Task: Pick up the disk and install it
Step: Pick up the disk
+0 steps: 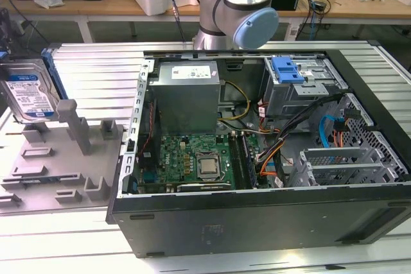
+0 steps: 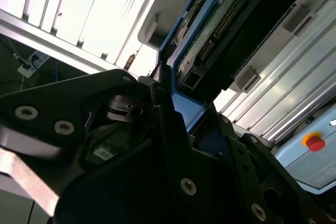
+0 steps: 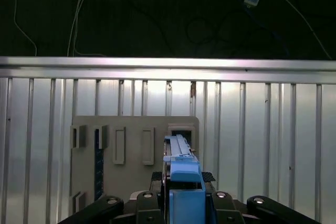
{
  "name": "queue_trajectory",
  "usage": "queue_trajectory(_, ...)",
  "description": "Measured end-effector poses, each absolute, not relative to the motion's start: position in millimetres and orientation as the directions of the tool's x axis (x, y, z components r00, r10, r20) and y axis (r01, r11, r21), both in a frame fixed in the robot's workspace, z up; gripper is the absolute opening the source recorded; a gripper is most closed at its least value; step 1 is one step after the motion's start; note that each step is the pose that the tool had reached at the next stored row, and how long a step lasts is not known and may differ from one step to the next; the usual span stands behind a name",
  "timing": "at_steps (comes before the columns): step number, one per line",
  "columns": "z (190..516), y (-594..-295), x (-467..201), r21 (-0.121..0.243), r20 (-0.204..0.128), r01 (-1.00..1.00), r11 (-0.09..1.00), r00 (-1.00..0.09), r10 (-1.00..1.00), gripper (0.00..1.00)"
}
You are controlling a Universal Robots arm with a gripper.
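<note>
The disk (image 1: 27,94), a silver drive with a white-and-blue label in a blue frame, stands tilted at the exterior view's far left, over the back corner of a grey holder (image 1: 61,158). In the first wrist view the disk (image 3: 181,169) is edge-on between the black fingers (image 3: 157,177) of my gripper (image 3: 182,182), which is shut on it. Its far end lines up with a slot in the holder (image 3: 134,148); I cannot tell whether they touch. The second wrist view shows the disk's circuit-board side (image 2: 226,30) beyond my gripper (image 2: 189,114).
An open computer case (image 1: 257,216) lies in the exterior view's middle and right, with a motherboard (image 1: 192,162), loose cables and a metal drive cage (image 1: 302,91) topped by a blue latch (image 1: 287,68). The arm's base (image 1: 234,4) rises behind the case. The ribbed metal table (image 1: 96,62) carries everything.
</note>
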State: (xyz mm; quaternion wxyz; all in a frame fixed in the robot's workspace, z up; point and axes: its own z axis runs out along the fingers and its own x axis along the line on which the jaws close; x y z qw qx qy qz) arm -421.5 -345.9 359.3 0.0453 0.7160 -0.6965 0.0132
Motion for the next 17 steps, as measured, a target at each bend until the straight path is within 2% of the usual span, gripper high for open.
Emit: queue_trajectory(17,379,-346,-421,0.047,0.117,-0.999,-0.024,0.029,-0.993,0.37)
